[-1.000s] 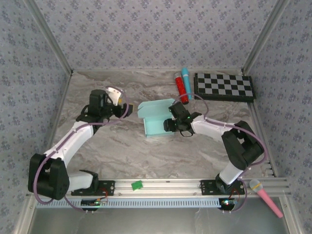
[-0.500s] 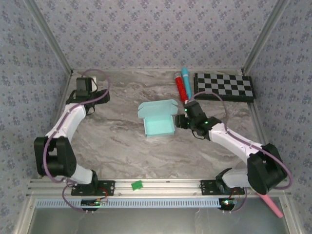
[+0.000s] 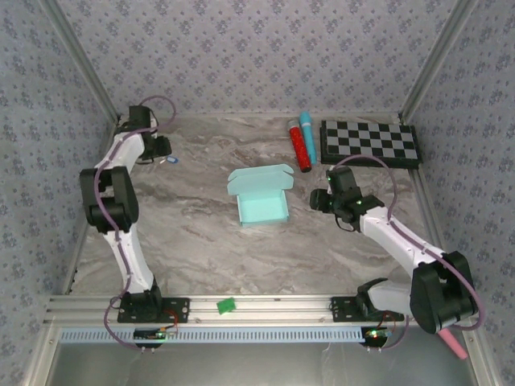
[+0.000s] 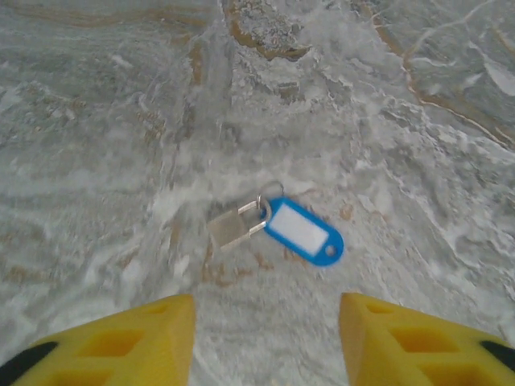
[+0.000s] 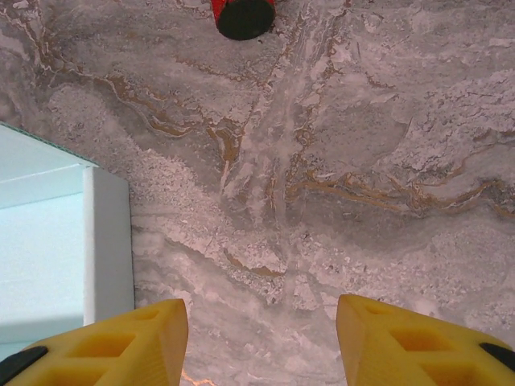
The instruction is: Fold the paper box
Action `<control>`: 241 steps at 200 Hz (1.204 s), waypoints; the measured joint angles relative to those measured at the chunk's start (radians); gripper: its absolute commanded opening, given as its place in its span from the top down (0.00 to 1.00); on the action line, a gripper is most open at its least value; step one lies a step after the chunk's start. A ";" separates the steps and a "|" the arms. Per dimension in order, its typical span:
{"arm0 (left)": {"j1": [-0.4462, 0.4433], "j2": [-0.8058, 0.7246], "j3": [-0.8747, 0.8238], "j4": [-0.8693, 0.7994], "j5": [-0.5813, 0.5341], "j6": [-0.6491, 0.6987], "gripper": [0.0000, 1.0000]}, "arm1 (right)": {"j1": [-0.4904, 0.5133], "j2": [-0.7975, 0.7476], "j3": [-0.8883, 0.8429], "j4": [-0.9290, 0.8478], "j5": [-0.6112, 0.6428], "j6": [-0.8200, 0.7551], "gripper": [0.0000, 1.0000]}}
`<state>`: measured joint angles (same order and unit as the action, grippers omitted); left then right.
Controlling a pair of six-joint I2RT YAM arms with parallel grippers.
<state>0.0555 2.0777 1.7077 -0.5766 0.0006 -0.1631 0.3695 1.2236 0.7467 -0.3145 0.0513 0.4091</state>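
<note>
Looking from your side, you find the right gripper (image 5: 259, 310) spread and empty just right of the paper box (image 3: 263, 207), which sits in the middle of the table (image 3: 201, 241) with its lid open toward the back. Farther off, at the far left, your left gripper (image 4: 264, 304) hangs spread and empty above a blue key tag (image 4: 303, 232); a checkerboard (image 3: 370, 142) lies back right.

A marble-patterned tabletop (image 3: 201, 241), grey-white with brownish veins, is enclosed on three sides by walls (image 3: 257, 56) papered in a small blue-grey floral print. Aluminium posts (image 3: 84, 68) rise at the back corners and a slotted aluminium rail (image 3: 273, 305) runs along the near edge, all under soft, even light.
</note>
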 measured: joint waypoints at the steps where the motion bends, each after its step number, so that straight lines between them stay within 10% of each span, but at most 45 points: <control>1: 0.001 0.009 0.011 -0.005 0.000 0.000 0.54 | 0.000 0.000 0.000 0.000 0.000 0.000 0.47; 99: 0.013 0.383 0.550 -0.267 0.068 0.048 0.61 | -0.012 0.042 0.000 0.011 -0.015 -0.001 0.47; 241: 0.016 0.464 0.618 -0.393 0.090 0.042 0.78 | -0.012 0.072 0.000 0.020 -0.031 0.000 0.46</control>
<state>0.0719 2.5420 2.3257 -0.9691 0.0902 -0.1207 0.3576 1.2957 0.7467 -0.2947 0.0204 0.4095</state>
